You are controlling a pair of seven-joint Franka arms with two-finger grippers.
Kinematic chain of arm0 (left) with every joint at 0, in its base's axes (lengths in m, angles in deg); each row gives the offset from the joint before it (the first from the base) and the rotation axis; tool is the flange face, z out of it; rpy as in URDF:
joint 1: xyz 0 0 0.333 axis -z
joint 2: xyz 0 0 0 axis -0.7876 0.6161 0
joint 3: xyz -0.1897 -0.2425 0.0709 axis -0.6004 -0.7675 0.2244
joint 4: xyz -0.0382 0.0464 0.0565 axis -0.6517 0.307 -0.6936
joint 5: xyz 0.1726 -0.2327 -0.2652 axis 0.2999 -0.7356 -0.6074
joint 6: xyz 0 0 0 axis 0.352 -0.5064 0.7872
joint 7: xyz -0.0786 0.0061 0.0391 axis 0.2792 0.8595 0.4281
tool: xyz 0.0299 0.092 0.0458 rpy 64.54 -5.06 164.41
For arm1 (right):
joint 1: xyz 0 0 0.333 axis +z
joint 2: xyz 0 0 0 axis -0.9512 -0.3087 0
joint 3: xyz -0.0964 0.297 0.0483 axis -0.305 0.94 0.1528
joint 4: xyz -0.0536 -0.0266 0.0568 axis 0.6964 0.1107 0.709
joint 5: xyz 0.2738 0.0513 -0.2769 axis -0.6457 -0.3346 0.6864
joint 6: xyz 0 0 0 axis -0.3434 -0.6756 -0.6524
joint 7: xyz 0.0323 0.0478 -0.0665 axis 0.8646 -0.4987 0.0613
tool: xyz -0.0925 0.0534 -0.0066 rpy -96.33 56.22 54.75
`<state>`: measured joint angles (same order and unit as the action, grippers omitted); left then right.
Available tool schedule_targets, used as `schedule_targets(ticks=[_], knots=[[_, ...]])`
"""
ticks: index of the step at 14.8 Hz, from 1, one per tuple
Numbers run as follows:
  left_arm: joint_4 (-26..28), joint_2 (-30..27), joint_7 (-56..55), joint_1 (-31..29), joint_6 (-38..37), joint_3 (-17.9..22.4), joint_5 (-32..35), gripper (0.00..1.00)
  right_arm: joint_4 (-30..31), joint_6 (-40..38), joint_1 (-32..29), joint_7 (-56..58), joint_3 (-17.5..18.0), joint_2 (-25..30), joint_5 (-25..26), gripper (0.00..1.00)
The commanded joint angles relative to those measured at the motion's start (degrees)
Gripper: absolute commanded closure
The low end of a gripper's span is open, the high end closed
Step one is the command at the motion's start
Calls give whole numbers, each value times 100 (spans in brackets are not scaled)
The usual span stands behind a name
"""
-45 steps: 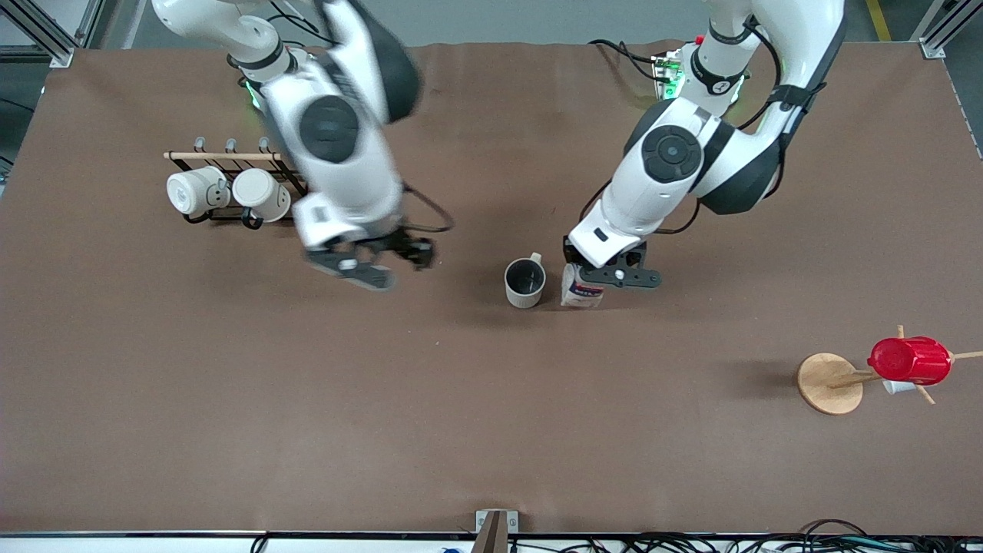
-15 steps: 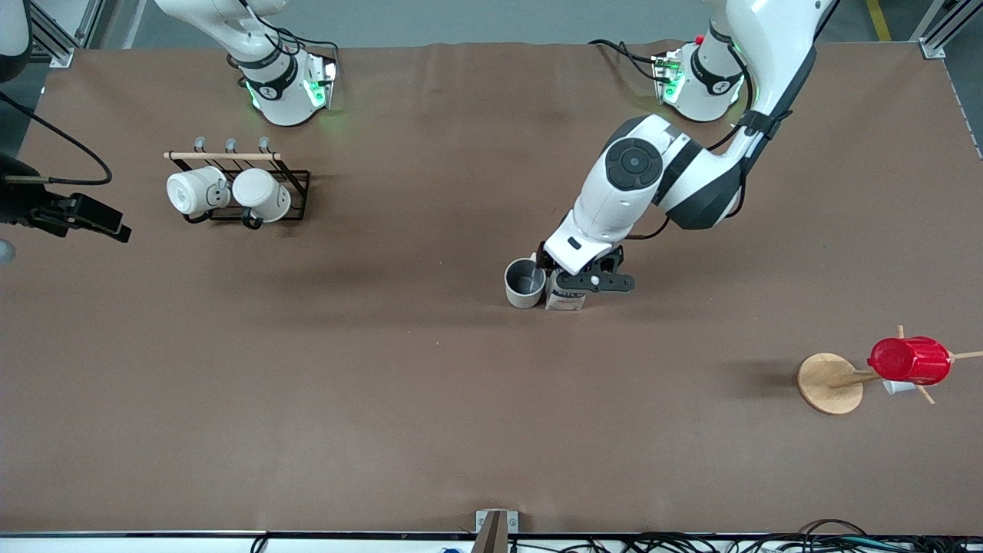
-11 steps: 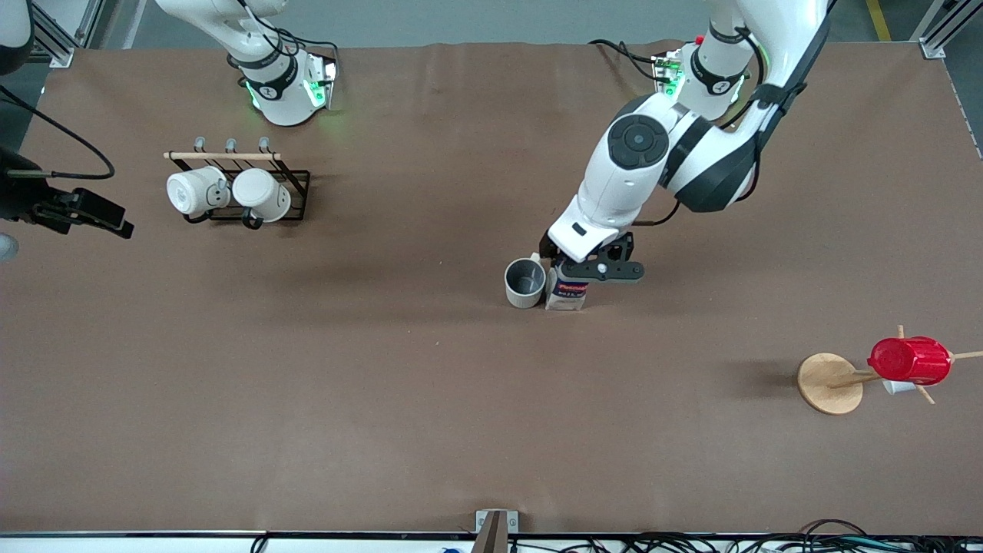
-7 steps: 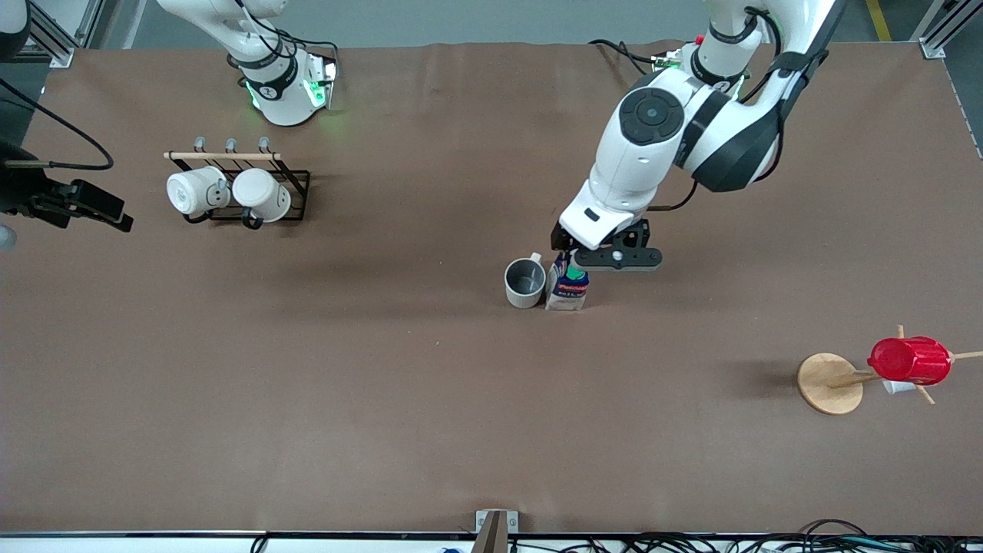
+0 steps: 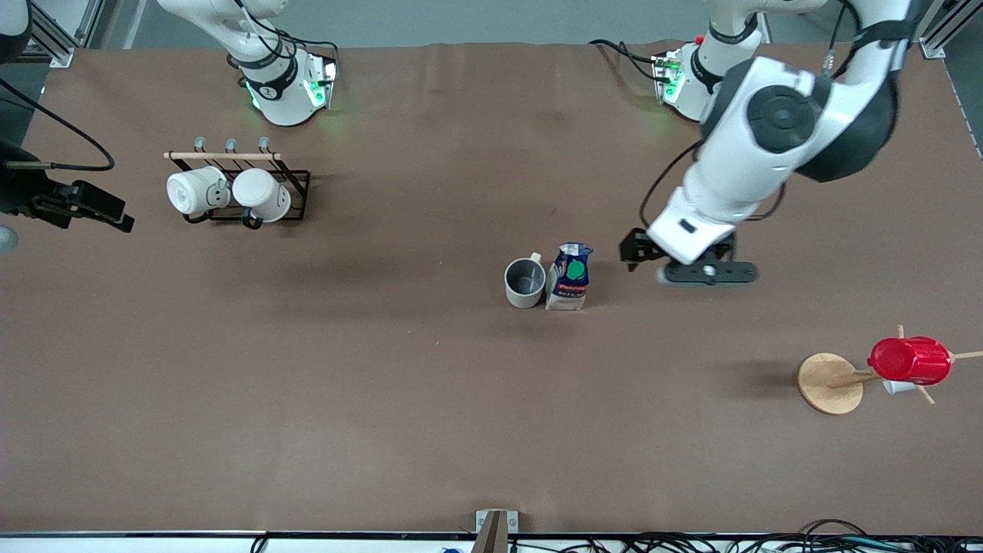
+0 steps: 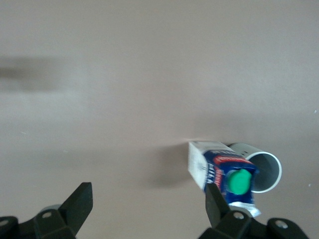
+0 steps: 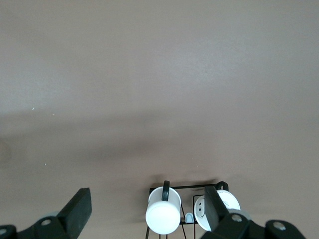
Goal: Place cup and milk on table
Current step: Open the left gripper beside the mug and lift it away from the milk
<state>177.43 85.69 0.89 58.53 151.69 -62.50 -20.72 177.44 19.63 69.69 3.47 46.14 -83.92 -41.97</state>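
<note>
The cup (image 5: 525,282), pale grey-beige with a dark inside, stands upright on the brown table (image 5: 384,399) near its middle. The milk (image 5: 570,276), a dark blue carton with a green cap, stands upright right beside it, toward the left arm's end. My left gripper (image 5: 689,266) is open and empty, up over bare table a short way from the milk toward the left arm's end. In the left wrist view the milk (image 6: 223,172) and cup (image 6: 265,168) lie outside the open gripper (image 6: 147,211). My right gripper (image 5: 84,211) is open and empty over the table's edge at the right arm's end.
A black wire rack (image 5: 292,188) holds two white mugs (image 5: 230,192) toward the right arm's end; they also show in the right wrist view (image 7: 163,218). A red ribbed cup (image 5: 910,359) hangs on a wooden stand (image 5: 829,382) toward the left arm's end.
My left gripper set the milk down beside the cup, let go, rose and moved away toward the left arm's end. The right arm swung off to its end of the table and waits.
</note>
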Motion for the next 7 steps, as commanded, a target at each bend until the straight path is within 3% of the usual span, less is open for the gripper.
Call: schedule_targets(ticks=[1, 5, 7], knots=[[33, -478, 796, -14, -323, 620, -387, 0, 183, 29, -109, -14, 111, 156, 63, 0], [33, -1049, 2078, -67, -814, 1552, -713, 0, 183, 29, -109, -14, 111, 156, 63, 0], [33, -1322, 2371, -163, -1236, 1756, -705, 0, 183, 55, -109, -14, 111, 147, 63, 0]])
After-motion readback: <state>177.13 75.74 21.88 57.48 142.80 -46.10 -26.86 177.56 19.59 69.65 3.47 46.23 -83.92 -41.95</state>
